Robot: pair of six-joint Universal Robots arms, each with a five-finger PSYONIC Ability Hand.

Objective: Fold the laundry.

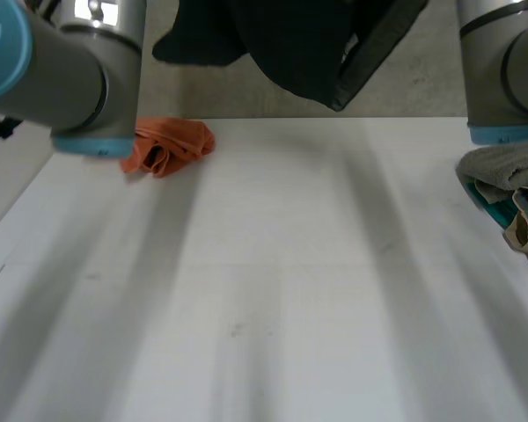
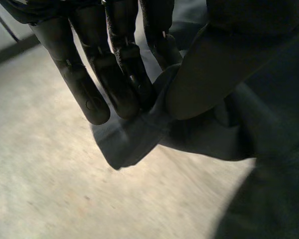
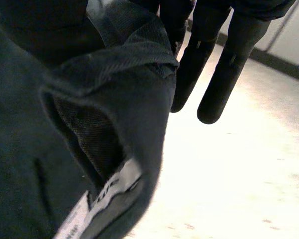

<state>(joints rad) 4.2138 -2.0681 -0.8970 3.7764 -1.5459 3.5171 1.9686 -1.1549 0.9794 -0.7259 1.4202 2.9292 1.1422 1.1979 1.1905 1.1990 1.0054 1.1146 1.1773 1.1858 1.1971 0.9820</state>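
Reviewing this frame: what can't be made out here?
The dark garment: head view, cut by the picture's top edge, type unclear.
Its label: right wrist view, print too small to read.
The clothes pile: head view, cut by the side edge.
The orange cloth: head view, partly behind the left arm.

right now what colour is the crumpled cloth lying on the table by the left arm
Orange. The crumpled cloth shows best in the head view.
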